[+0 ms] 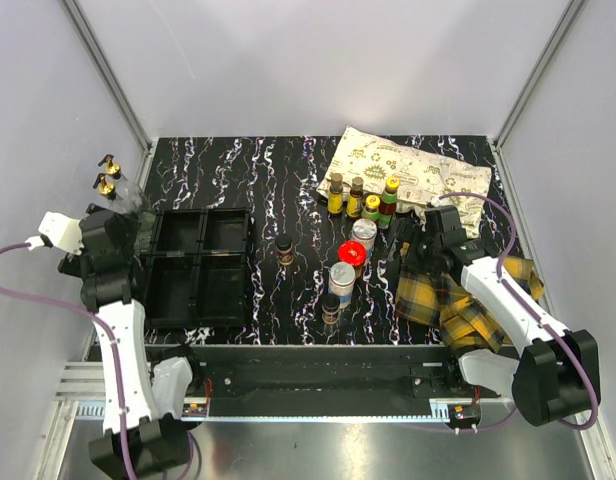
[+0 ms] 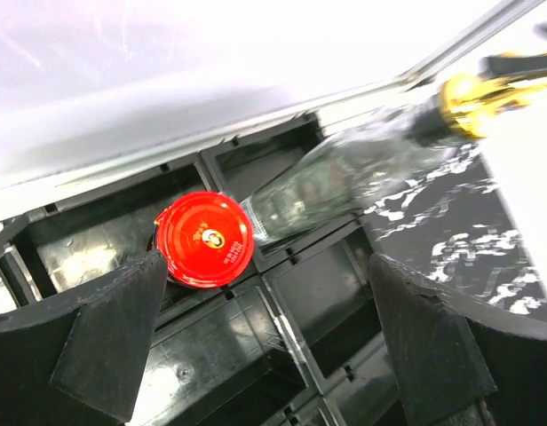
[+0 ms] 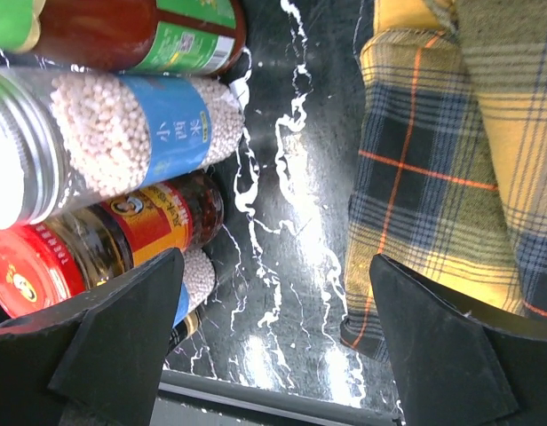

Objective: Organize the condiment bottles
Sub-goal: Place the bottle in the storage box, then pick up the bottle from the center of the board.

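Note:
My left gripper (image 2: pixel 272 351) hangs open over the black tray (image 2: pixel 211 355) with nothing between its fingers. A red-lidded jar (image 2: pixel 203 240) stands in a far compartment. A clear gold-capped bottle (image 2: pixel 344 177) leans across the tray's edge beside it. More gold caps (image 1: pixel 107 180) show by the left wall. Mid-table stand yellow and green sauce bottles (image 1: pixel 356 198), two silver-lidded shakers (image 1: pixel 341 278), a red-lidded jar (image 1: pixel 353 253) and tiny dark bottles (image 1: pixel 284 248). My right gripper (image 3: pixel 272 346) is open just right of the shaker (image 3: pixel 122 133) and the jar (image 3: pixel 78 244), touching neither.
A yellow plaid cloth (image 1: pixel 458 295) lies under the right arm, close to its right finger (image 3: pixel 451 355). A printed white pouch (image 1: pixel 403 170) lies at the back right. Grey walls close in both sides, and a metal rail (image 1: pixel 318 415) runs along the front.

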You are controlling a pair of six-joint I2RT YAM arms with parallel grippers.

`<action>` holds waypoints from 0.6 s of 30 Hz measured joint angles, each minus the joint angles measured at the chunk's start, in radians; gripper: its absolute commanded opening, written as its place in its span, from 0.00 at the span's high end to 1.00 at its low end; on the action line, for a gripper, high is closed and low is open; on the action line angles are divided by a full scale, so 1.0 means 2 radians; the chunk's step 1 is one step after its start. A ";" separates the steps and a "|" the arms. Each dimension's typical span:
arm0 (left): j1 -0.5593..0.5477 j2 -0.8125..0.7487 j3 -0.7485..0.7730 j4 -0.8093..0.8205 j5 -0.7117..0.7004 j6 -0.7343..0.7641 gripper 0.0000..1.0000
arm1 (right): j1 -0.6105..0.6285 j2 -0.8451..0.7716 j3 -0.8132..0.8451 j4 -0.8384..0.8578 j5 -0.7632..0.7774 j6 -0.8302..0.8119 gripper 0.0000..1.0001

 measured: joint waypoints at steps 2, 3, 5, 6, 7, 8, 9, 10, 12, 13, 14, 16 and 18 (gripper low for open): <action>-0.005 -0.024 0.000 -0.001 0.003 0.007 0.01 | 0.007 -0.003 0.000 -0.002 0.001 0.000 0.09; -0.010 -0.034 0.001 -0.001 0.003 0.011 0.01 | 0.010 -0.006 0.000 -0.003 0.001 0.000 0.10; -0.027 -0.049 0.003 -0.001 0.003 0.020 0.01 | 0.019 -0.013 0.000 -0.003 0.001 0.000 0.12; -0.035 -0.052 0.005 0.000 0.003 0.024 0.01 | 0.023 -0.014 0.001 -0.003 0.001 0.000 0.12; -0.047 -0.055 0.007 0.000 0.003 0.029 0.01 | 0.028 -0.014 0.002 -0.003 0.001 0.001 0.13; -0.060 -0.056 0.011 0.001 0.002 0.035 0.01 | 0.034 -0.013 0.004 -0.003 0.002 0.002 0.14; -0.073 -0.056 0.016 0.004 0.003 0.041 0.01 | 0.039 -0.010 0.007 -0.003 0.002 0.002 0.15; -0.088 -0.053 0.020 0.007 0.004 0.048 0.01 | 0.043 -0.006 0.009 -0.002 0.002 0.002 0.15; -0.125 -0.045 0.030 0.014 0.003 0.064 0.01 | 0.055 0.011 0.016 -0.002 0.006 0.004 0.16; -0.149 -0.039 0.034 0.019 0.003 0.073 0.01 | 0.060 0.021 0.018 -0.001 0.007 0.005 0.17; -0.168 -0.035 0.037 0.023 0.002 0.080 0.01 | 0.067 0.031 0.020 -0.001 0.008 0.006 0.18; -0.217 -0.021 0.047 0.029 0.002 0.099 0.01 | 0.079 0.049 0.021 0.001 0.016 0.009 0.18; -0.261 -0.005 0.055 0.038 0.005 0.117 0.01 | 0.088 0.061 0.021 0.002 0.020 0.015 0.19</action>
